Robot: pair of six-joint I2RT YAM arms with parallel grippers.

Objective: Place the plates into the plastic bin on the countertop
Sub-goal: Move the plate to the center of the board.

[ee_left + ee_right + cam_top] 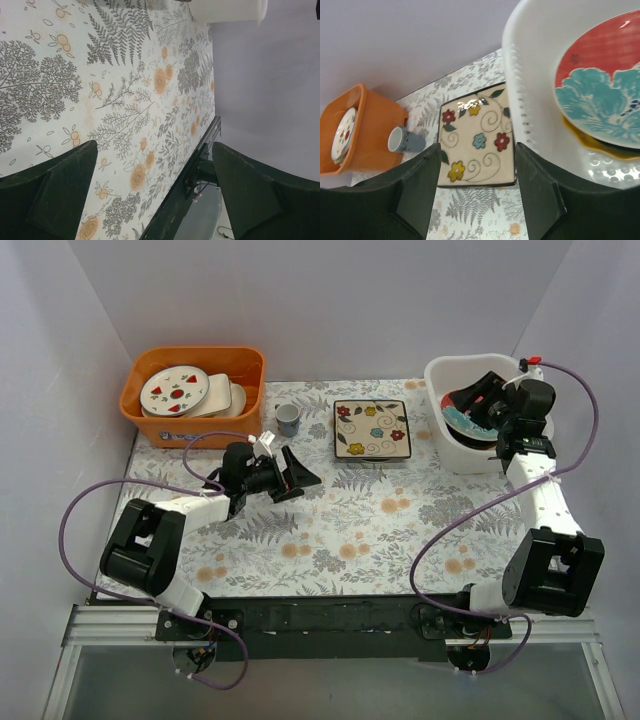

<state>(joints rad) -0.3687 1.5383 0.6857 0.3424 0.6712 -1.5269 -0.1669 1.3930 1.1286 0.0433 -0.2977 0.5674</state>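
Note:
The white plastic bin (pixel 437 375) stands at the back right of the fern-printed countertop (pixel 330 530). A red-and-teal plate (pixel 600 95) lies tilted in it on a yellow plate (pixel 585 141). My right gripper (pixel 487 395) hovers over the bin, open and empty; in the right wrist view (pixel 477 192) its jaws stand wide apart. The cream square floral plate (pixel 371 429) lies flat left of the bin and also shows in the right wrist view (pixel 477 140). My left gripper (pixel 296 476) is open and empty, low over the countertop, left of and nearer than the square plate.
An orange bin (pixel 150 420) with white red-and-green marked plates (pixel 173 390) sits at the back left. A blue-grey cup (pixel 288 419) stands between it and the square plate. The left wrist view shows the table's black front rail (pixel 192 165) and the white bin (pixel 227 10).

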